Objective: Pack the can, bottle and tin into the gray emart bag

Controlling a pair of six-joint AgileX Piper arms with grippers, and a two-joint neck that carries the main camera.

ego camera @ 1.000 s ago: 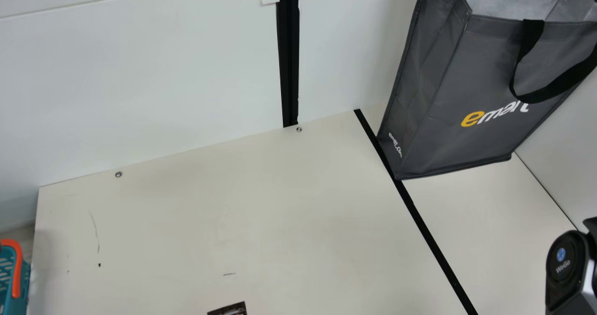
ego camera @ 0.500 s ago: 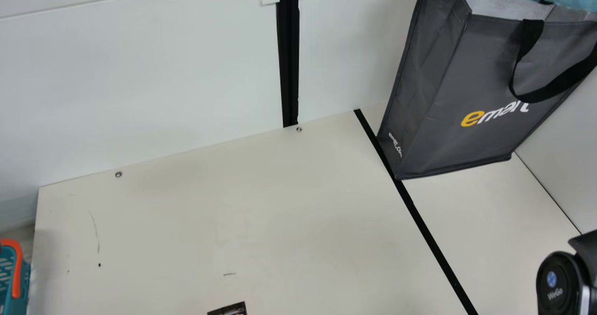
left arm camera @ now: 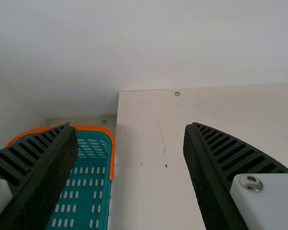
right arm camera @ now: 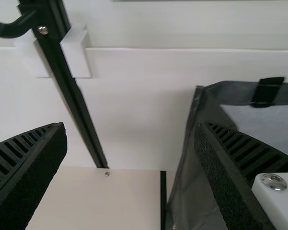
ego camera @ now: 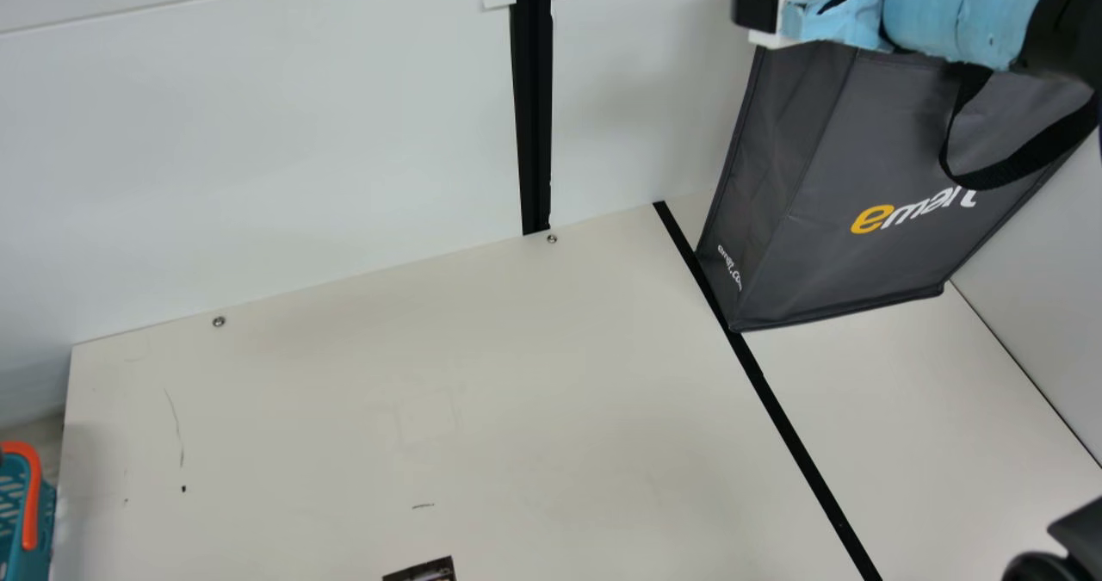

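In the main view my right gripper [ego camera: 753, 4] is at the upper right, in front of the top of the upright gray emart bag [ego camera: 809, 159], covering most of its mouth. The right wrist view has the right gripper [right arm camera: 130, 125] open with nothing held; one finger overlaps the side of the bag [right arm camera: 184, 201], whose black-banded rim rises beyond that finger. In the left wrist view my left gripper [left arm camera: 130, 126] stands open and holds nothing, with table and basket beyond it. The bag's inside is hidden from view.
A teal basket with an orange rim [ego camera: 30, 486] stands off the table's left end. The corner of a dark printed item [ego camera: 426, 571] pokes in at the bottom edge. A black strip [ego camera: 792, 426] crosses the table, and a black post [ego camera: 534, 116] runs up the back wall.
My right gripper has come into the main view from the upper right, moving left across the bag's top. A black arm part at the lower right has shifted downward. The bag stays put.
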